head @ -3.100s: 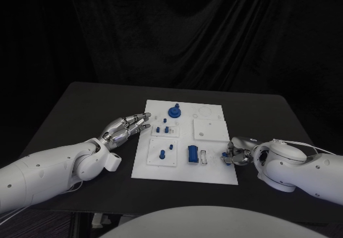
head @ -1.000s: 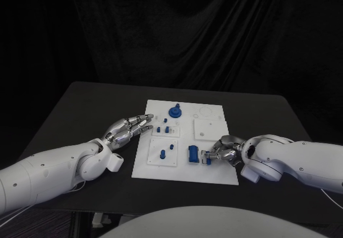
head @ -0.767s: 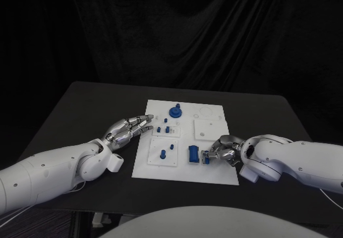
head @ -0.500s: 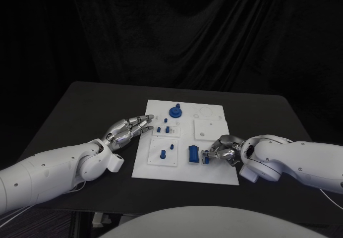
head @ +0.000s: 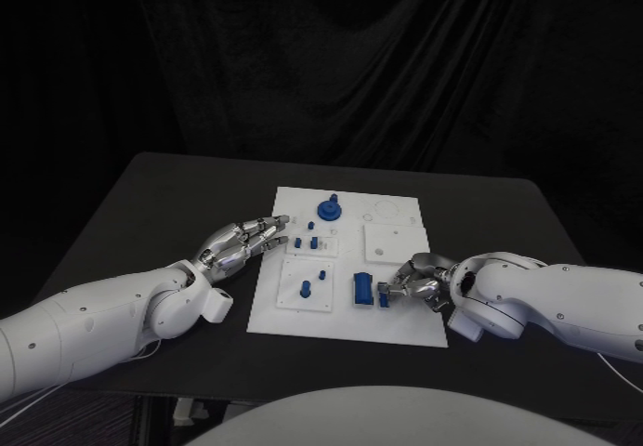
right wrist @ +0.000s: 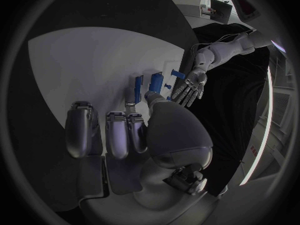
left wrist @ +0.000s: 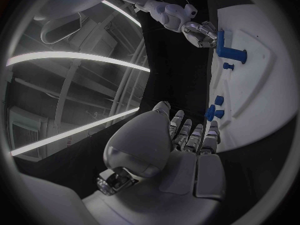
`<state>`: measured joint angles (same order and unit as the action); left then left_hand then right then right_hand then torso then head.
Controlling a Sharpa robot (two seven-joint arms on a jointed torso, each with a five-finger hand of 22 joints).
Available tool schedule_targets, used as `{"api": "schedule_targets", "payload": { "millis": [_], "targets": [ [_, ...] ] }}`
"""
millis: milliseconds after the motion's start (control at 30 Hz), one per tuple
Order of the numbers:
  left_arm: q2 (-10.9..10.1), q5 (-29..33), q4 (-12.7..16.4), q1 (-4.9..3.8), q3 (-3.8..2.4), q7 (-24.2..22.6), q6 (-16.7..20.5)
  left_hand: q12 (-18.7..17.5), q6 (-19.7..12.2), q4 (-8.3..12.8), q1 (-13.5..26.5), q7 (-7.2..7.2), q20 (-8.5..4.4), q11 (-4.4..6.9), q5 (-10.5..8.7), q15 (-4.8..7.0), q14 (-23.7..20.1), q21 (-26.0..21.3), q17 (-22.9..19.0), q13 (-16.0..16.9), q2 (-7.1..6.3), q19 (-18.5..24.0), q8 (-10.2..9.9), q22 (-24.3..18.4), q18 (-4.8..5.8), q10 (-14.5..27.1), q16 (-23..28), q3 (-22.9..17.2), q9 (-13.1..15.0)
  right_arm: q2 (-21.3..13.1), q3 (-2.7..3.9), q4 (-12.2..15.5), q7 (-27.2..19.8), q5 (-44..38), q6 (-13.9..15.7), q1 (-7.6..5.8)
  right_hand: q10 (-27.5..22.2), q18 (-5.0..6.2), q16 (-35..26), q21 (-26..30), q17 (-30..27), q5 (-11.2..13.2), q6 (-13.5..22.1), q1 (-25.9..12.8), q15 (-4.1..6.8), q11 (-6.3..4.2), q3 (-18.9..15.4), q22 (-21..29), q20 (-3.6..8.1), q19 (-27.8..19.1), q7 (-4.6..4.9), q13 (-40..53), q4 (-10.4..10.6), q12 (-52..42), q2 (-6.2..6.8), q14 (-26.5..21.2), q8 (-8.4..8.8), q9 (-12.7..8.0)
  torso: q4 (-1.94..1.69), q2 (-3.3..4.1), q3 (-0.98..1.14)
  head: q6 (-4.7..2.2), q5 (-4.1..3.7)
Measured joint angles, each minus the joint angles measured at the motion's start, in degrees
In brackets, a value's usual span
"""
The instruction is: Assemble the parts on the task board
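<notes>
Right hand (head: 418, 283) pinching one blue part (head: 387, 296)

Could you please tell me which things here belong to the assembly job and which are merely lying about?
Part of the job:
task board
blue block
small blue part pinched by the right hand
blue knob

Lying about:
black table
left hand, idle

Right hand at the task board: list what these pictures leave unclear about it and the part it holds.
- Head view: the right hand pinches a small blue part; the fingers cover it, so its shape is unclear.
- Head view: whether that part touches the task board is too small to tell.
- Right wrist view: the right hand's thumb hides the part's lower end.
</notes>
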<state>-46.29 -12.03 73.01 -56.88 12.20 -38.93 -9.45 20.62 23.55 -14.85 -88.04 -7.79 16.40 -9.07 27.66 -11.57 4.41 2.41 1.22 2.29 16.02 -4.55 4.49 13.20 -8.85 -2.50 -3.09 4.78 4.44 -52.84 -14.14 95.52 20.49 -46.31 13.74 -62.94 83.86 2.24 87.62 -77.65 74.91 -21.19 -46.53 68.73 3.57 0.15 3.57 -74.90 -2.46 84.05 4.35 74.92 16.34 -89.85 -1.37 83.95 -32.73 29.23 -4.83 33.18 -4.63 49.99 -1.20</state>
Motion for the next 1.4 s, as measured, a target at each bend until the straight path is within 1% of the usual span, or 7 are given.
{"api": "schedule_targets", "payload": {
  "millis": [467, 833, 1033, 1067, 1233, 1300, 1400],
  "targets": [
    [0.1, 0.0, -0.1, 0.1, 0.0, 0.0, -0.2, 0.0, 0.0, 0.0, 0.0, 0.0, 0.0, 0.0, 0.0, 0.0, 0.0, 0.0, 0.0, 0.0, 0.0, 0.0, 0.0, -0.1, 0.0, 0.0, 0.0, -0.3, -0.1, -0.3, 0.01, 0.2, -0.2, 0.0, 0.3, 0.0, 0.0, 0.0, 0.0, 0.2, 0.0, 10.6, 0.4, -6.3, 0.0, -0.02, -5.0, 0.0, 0.0, 0.0, 0.0, 0.0, 0.3, 0.0, -1.28, 0.0, -1.33, 0.7, 0.01, -0.03, -0.04, 0.0, 0.09],
    [-0.7, 0.0, 0.5, 0.15, 0.01, 0.0, 0.1, 0.0, 0.0, 0.1, 0.0, 0.0, 0.0, -0.26, 0.0, 0.12, -0.1, 0.0, 0.0, 0.0, 0.0, 0.0, 0.0, -0.3, 0.0, 0.1, 0.0, -0.7, -0.1, -4.4, -0.02, 3.0, -8.2, -0.2, 8.5, 0.0, 0.2, 0.15, -1.4, 2.1, 0.0, 3.8, 0.9, -4.3, 0.0, -0.26, -5.9, 0.0, 0.0, 0.0, -0.51, 0.0, 0.5, 0.0, -2.36, 0.0, -6.13, 3.1, -0.01, -0.03, -0.03, 0.0, 0.36],
    [-1.5, 0.0, 1.6, 0.16, -0.01, 0.0, 1.4, 0.8, 0.8, -0.5, 0.5, -0.83, -0.82, -0.6, 0.0, 1.37, -1.1, 0.0, -0.1, 0.2, -0.48, 0.3, 0.4, -0.7, -0.01, -0.2, 0.0, -1.3, 0.0, -6.9, -0.07, 4.2, -18.6, -0.4, 16.1, -1.57, -3.2, 4.65, -15.1, 22.6, -6.8, 1.3, 1.8, -8.2, -0.6, -0.02, -9.4, 0.0, -0.69, -9.9, -0.26, 0.0, 0.3, 4.2, -6.29, -3.5, -8.73, 3.7, -0.02, -0.03, -0.03, 0.0, -0.04],
    [-1.6, 0.0, 1.8, 0.16, -0.01, 0.0, 1.7, 1.3, 1.1, -0.8, 0.6, -1.08, -1.12, -0.83, 0.0, 1.57, -0.9, 0.0, -0.1, 0.2, -0.62, 0.2, 0.6, -0.8, 0.0, -0.4, 0.0, -1.3, 0.0, -7.1, -0.05, 4.2, -20.4, -0.3, 17.1, -1.97, -13.9, 6.82, -26.6, 36.2, -18.8, 2.0, 2.8, -9.6, -1.75, 1.06, -10.7, 2.5, -1.82, -17.8, 0.75, -3.9, 0.4, 10.4, -7.73, -12.0, -8.75, 3.2, -0.02, -0.03, -0.03, 0.0, -0.08],
    [-2.1, 0.0, 3.0, 0.16, 0.0, 0.0, 3.2, 2.0, 1.1, -1.7, 1.5, -1.12, -2.61, -0.93, 0.0, 2.29, -1.4, 0.0, -0.2, 0.3, -1.54, 0.3, 0.6, -1.3, 0.0, -1.0, 0.0, -0.7, 0.0, -7.6, 0.02, 3.9, -29.3, 1.1, 20.3, -3.17, -47.2, 7.12, -50.4, 59.2, -36.8, 4.7, 7.5, -10.9, -8.69, 7.13, -14.2, 13.3, -6.96, -33.4, 5.46, -26.3, -0.1, 34.3, -10.52, -34.1, -5.57, -0.5, 0.07, -0.13, -0.01, 0.0, -0.45],
    [-2.2, 0.0, 3.5, 0.16, 0.0, 0.0, 3.8, 1.2, -0.7, -2.0, 2.7, -1.02, -3.19, -0.43, 0.0, 2.66, -1.8, -0.2, -0.3, 0.2, -1.34, 0.5, 0.1, -1.7, 0.0, -0.7, 0.5, -0.2, -0.4, -7.4, -0.04, 3.3, -32.8, 2.4, 20.5, -3.33, -56.6, 5.08, -60.2, 69.8, -45.5, 6.4, 11.3, -10.0, -14.1, 12.61, -16.7, 22.2, -10.79, -41.2, 5.92, -36.6, 0.3, 46.8, -11.48, -45.3, -1.81, -4.5, 0.14, -0.26, -0.01, 0.0, -0.63],
    [-2.1, 0.0, 3.9, 0.16, 0.0, 0.0, 4.5, -0.5, -3.7, -2.0, 4.6, -0.71, -3.84, 0.25, -0.83, 3.41, -2.6, -0.3, -0.6, 0.0, -0.58, 0.9, -1.1, -2.3, 0.0, 0.0, 1.3, 1.4, -1.2, -6.7, -0.1, 1.8, -37.2, 5.1, 19.8, -3.43, -67.7, 3.0, -69.6, 74.5, -54.5, 8.0, 16.6, -9.3, -17.63, 14.21, -19.0, 36.5, -13.37, -56.5, 5.24, -46.8, 0.2, 58.1, -12.17, -57.9, 5.71, -10.1, 0.25, -0.54, 0.01, 0.0, -0.72]
  ]
}}
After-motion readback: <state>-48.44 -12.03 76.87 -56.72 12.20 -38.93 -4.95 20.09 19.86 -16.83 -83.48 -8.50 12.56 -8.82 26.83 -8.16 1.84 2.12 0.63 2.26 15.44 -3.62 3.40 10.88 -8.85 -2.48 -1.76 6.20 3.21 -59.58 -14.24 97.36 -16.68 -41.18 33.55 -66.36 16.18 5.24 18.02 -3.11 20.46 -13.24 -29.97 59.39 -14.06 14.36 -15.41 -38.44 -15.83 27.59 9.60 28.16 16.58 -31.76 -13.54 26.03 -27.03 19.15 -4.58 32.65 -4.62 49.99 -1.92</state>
